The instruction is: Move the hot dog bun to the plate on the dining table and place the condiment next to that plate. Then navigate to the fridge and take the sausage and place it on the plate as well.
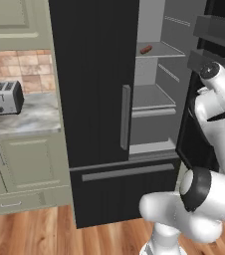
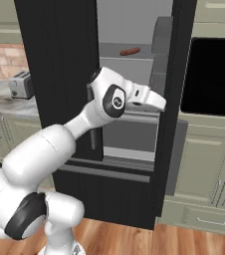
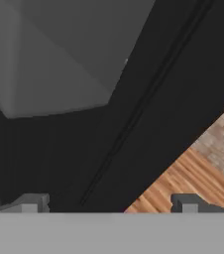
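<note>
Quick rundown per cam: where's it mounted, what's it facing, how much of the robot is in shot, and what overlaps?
Left base view: behind-left; faces open fridge, toaster; arm at lower right.
Right base view: behind-right; faces fridge interior, oven beside it; arm from lower left.
Hand view: on hand; looks down at dark fridge front and wood floor; fingertips apart.
Both base views share sausage on the shelf.

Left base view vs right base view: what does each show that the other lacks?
Left base view alone: the shut left fridge door's vertical handle in full. Right base view alone: a black oven window right of the fridge, with cabinet doors below it. Shared: the sausage on an upper shelf of the open fridge, the toaster on the counter, and the wood floor.
</note>
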Controlling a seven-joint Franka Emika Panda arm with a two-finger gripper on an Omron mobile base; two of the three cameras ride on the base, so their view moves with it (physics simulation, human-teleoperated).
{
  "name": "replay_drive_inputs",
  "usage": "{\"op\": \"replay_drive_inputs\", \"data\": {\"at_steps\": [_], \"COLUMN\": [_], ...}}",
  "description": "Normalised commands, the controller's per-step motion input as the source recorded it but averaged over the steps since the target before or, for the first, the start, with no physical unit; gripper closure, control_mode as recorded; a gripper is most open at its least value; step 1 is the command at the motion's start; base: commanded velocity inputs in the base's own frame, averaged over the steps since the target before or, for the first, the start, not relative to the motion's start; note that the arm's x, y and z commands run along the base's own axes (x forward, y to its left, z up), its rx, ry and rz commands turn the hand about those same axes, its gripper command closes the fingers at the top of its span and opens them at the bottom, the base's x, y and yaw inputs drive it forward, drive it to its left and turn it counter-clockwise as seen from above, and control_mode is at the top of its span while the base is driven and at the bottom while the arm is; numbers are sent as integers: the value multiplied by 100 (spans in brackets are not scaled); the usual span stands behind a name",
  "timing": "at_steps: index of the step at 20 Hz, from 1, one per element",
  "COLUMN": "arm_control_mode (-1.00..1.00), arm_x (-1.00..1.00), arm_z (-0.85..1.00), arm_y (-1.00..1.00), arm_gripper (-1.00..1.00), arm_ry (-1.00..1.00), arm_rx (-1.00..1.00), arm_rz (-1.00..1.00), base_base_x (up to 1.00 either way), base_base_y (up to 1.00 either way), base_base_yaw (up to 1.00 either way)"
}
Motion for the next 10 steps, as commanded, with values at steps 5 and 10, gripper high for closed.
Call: {"op": "replay_drive_inputs", "data": {"at_steps": [5,10], "arm_control_mode": [-100,-100], "arm_x": [-38,-6], "arm_z": [-4,-14], "arm_y": [98,100], "arm_gripper": [-100,-100], "arm_ry": [-7,1], "arm_rx": [0,7], "arm_rz": [2,4], "base_base_x": [0,0], "base_base_y": [0,0], "base_base_yaw": [0,0]}}
